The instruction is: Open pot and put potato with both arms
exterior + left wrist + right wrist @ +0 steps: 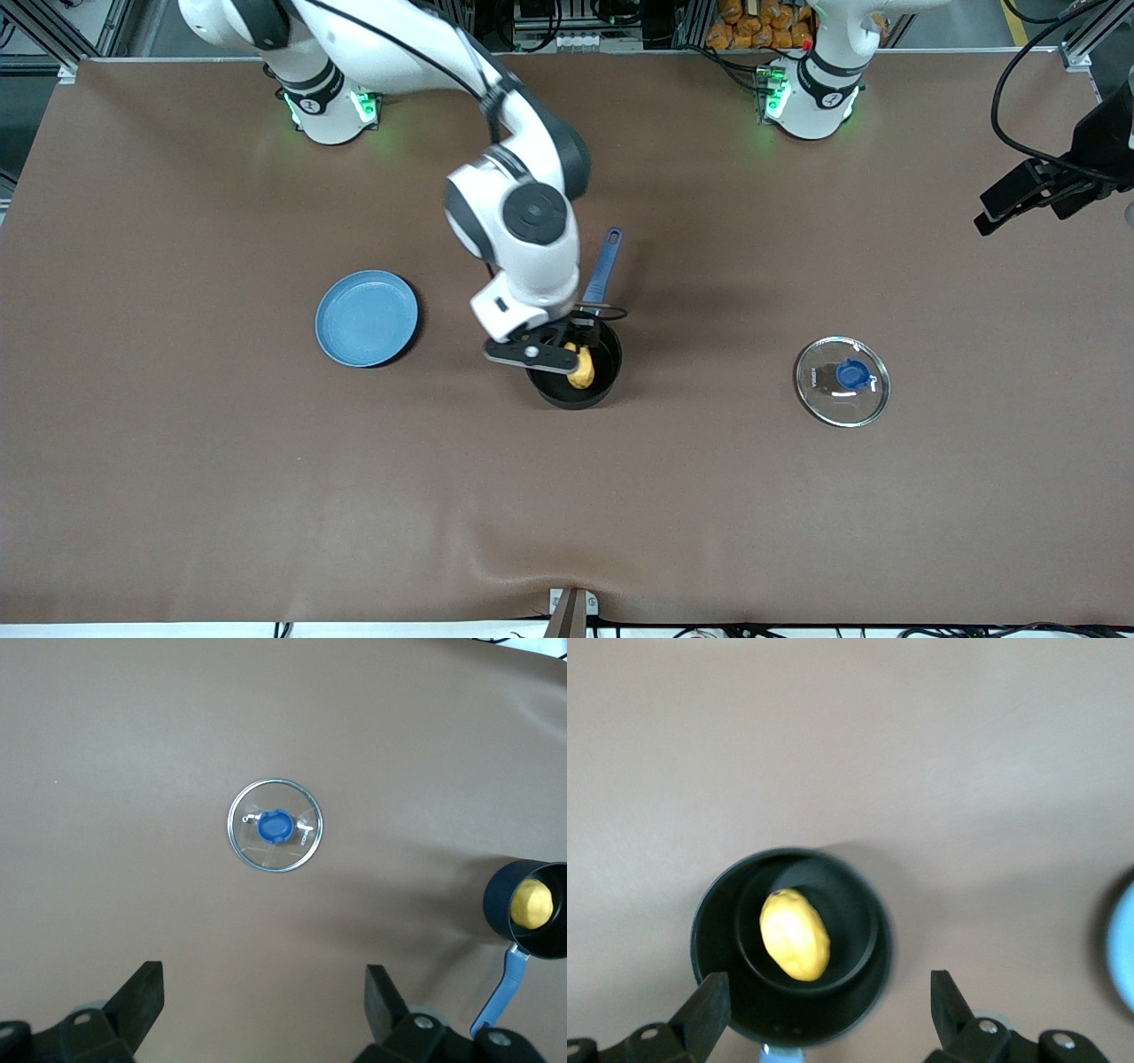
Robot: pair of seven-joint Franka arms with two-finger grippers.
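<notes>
Near the centre of the front view, the right gripper (567, 350) hangs over the pot (574, 363) with its fingers (702, 1014) spread wide and holding nothing. The potato (795, 934) lies loose on the pot's floor, directly below the gap between the fingers and touching neither. The placing step looks finished; I judge the next move calls for a retreat away from the pot. At the right edge of the front view the left gripper (1019, 199) waits, also spread and empty, while the lid (842, 381) rests on the table (177, 487) lower right of centre, well apart from the pot.
</notes>
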